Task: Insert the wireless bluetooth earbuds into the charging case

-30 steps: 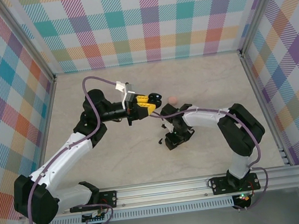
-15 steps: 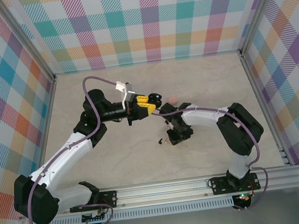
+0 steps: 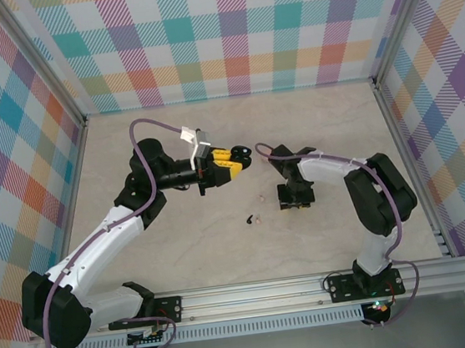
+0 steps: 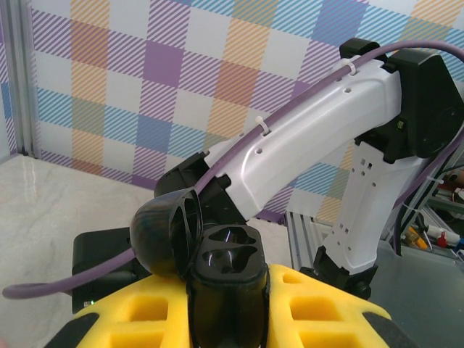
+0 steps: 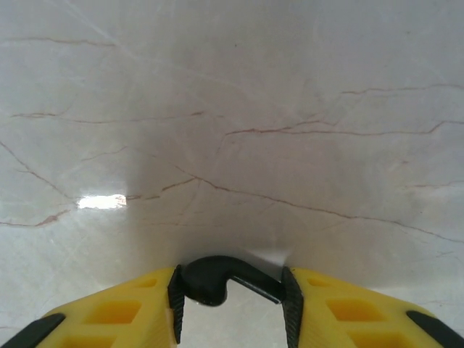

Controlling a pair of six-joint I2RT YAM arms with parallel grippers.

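I read bright, even light; 1 glare patch (image 5: 101, 201) left of the right gripper (image 5: 230, 288), soft shadow ahead.

**Q:** What state is the charging case (image 4: 226, 270) in?
**A:** Black, lid swung open toward 9 o'clock, both wells empty, clamped in the left gripper (image 4: 228, 308).
**Q:** And the earbuds?
**A:** One black earbud (image 5: 216, 279) sits crosswise in the right gripper (image 5: 230, 296). A second black earbud (image 3: 249, 219) and a pale pink earbud (image 3: 257, 218) lie side by side, at 6 o'clock from the case.

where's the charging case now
The case is clamped lid-open in the left end effector, centre of top view, left of the right end effector holding a black earbud.
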